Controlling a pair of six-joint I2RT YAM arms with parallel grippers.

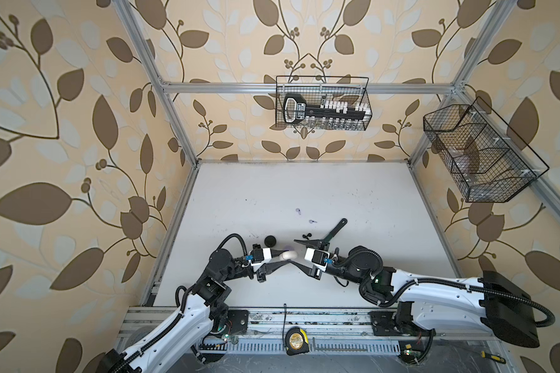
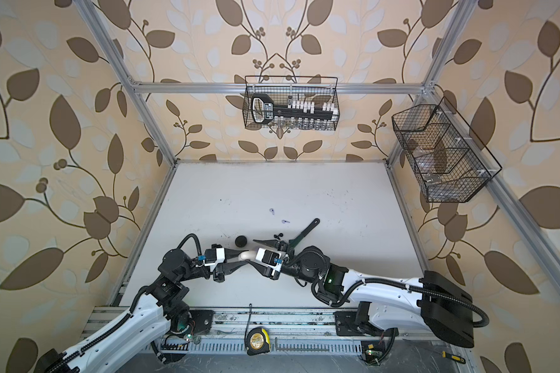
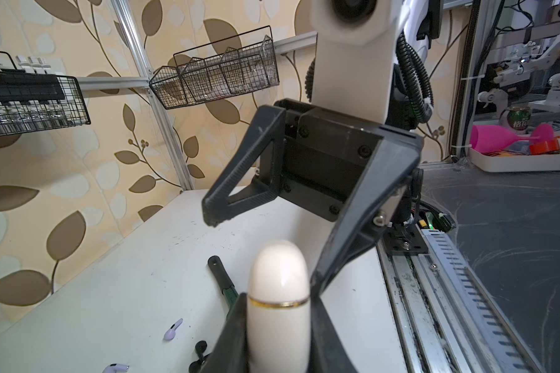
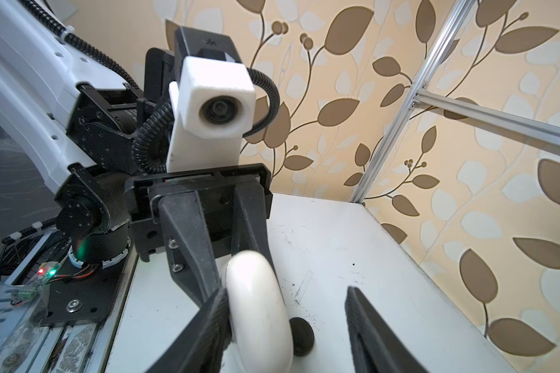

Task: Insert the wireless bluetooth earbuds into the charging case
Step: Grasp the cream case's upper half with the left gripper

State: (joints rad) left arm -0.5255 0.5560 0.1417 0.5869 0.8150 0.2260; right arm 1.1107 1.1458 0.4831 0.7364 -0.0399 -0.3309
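We see the left gripper [image 3: 278,326] pinching one end of the cream case [image 3: 278,274] (lid shut along its gold band), both fingers pressed to its sides. The right gripper [image 4: 285,290] stands spread about the free end, one finger [image 4: 212,319] touching the case and its mate well apart. Just beyond the left fingers a black case [image 1: 270,240] lies on the table [image 1: 240,200], just beyond the right gripper's far finger sit two black earbuds [image 1: 306,235] beside the green tool [image 1: 335,231], and farthest out lie two lilac earbuds [image 1: 311,222].
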